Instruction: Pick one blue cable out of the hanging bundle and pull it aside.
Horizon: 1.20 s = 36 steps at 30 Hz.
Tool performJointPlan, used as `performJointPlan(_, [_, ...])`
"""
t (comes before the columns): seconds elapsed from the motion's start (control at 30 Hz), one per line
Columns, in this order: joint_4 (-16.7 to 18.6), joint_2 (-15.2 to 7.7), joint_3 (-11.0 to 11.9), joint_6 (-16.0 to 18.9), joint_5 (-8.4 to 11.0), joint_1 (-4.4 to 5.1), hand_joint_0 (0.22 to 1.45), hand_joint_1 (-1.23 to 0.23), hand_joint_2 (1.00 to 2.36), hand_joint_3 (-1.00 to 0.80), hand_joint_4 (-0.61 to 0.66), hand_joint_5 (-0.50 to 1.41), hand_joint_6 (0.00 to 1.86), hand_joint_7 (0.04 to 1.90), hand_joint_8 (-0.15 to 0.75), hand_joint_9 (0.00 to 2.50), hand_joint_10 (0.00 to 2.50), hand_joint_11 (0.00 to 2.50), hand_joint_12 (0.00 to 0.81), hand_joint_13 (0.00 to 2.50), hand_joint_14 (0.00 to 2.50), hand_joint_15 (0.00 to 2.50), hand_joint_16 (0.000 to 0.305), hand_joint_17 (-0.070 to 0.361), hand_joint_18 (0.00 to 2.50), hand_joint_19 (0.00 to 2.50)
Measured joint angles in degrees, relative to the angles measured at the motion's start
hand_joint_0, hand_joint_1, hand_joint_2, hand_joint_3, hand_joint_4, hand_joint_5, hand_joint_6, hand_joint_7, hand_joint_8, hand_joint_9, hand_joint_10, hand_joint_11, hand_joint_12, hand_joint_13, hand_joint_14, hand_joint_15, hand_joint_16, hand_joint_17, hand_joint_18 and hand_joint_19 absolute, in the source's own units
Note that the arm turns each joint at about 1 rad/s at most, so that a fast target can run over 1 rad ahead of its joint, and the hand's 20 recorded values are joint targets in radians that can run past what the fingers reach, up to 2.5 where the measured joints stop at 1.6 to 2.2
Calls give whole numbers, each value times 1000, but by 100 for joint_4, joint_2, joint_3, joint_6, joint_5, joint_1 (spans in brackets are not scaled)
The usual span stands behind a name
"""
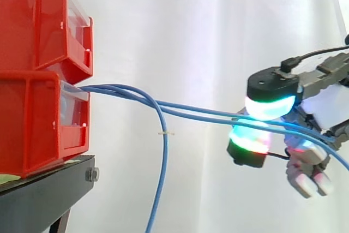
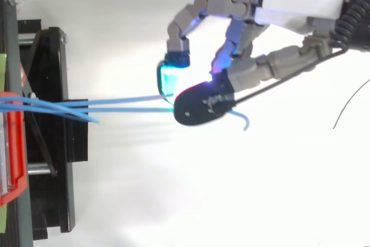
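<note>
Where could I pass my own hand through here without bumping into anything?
Open air: above the stretched cables between red bins and hand, and below them right of the hanging cable. Crowded where the hand pinches them and at the lower bin's mouth.

Over at the left of the side view, two bins are stacked: the upper red bin (image 1: 43, 20) sits squarely on the lower red bin (image 1: 32, 129), and both have clear front panels. In the lower left corner, the black stand (image 1: 49, 195) carries them, with a silver bolt (image 1: 92, 175) on its front edge. The white curtain (image 1: 207, 36) hangs behind.
</note>
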Motion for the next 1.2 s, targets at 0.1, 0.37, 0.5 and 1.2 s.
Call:
performJointPlan(0.1, [170,165,-284,16,-4,4,576,-834,1022,59,-149,-59,919,1008,223,1274,17,616,345,961,23,655,48,108,846,652])
performJointPlan(0.37, [1144,445,-991,428,388,94,574,-834,1021,59,-168,-59,921,974,208,1068,16,463,348,892,22,588,47,105,784,587])
performJointPlan(0.5, [1361,453,-1057,711,404,139,574,-834,1022,60,-162,-59,921,963,208,1063,15,478,354,900,21,593,47,105,777,587])
performJointPlan(1.2, [1794,456,-1065,752,401,217,576,-835,1020,66,-142,-56,919,978,222,1124,15,516,356,927,20,622,48,109,803,613])
